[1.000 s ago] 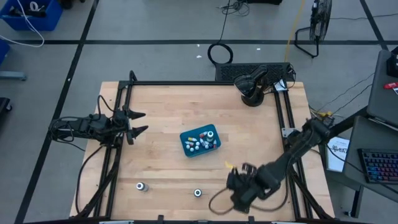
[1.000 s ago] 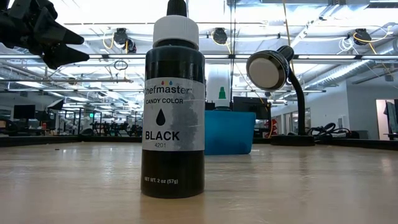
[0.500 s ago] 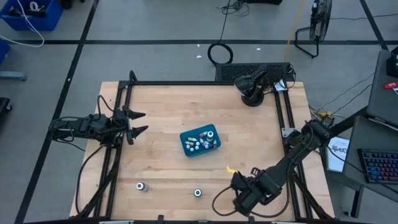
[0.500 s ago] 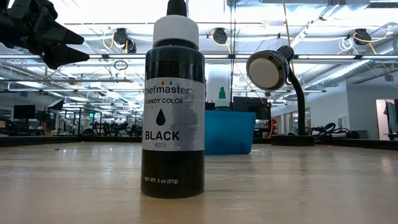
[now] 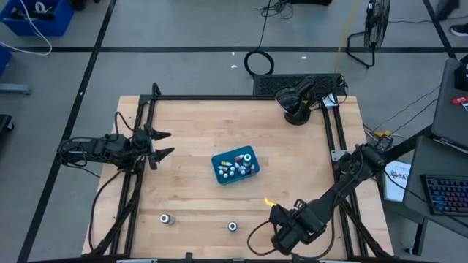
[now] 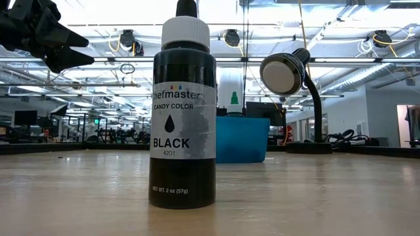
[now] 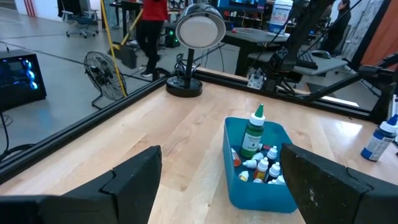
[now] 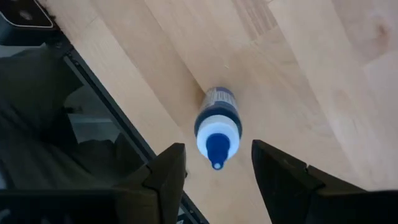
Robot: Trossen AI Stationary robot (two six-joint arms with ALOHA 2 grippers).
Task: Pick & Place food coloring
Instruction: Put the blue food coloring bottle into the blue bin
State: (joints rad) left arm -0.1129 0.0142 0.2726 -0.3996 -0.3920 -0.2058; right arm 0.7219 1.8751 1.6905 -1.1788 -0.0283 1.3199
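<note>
Right tool (image 8: 212, 177) hangs over the near right part of the desk (image 5: 190, 131), its 2 fingers (image 8: 163, 180) spread apart with a blue-capped bottle (image 8: 216, 127) standing upright on the wood directly below, showing in the gap between them and not touched. In the high view the right tool (image 5: 281, 232) sits close to the desk's near edge; compared with 1 second ago it has shifted slightly nearer that edge, and the small yellow item (image 5: 268, 201) on the desk just beyond it is now clear of the arm.

Left tool (image 5: 159, 144) waits at the left side of the desk with its fingers (image 7: 134, 180) open, exactly where it was in both earlier frames.

A teal tray (image 5: 235, 165) sits near the middle of the desk, unmoved, holding many small food coloring bottles (image 7: 264, 168) and 1 taller green-topped bottle (image 7: 253, 134) standing upright. 2 more bottles stand apart on the near side of the desk: 1 (image 5: 166, 218) toward the left and 1 (image 5: 232, 226) nearer the centre, both unchanged. From the low view a black bottle (image 6: 183, 111) labelled BLACK stands upright, close to the camera. A round desk lamp (image 5: 296, 102) stands at the far right corner.
</note>
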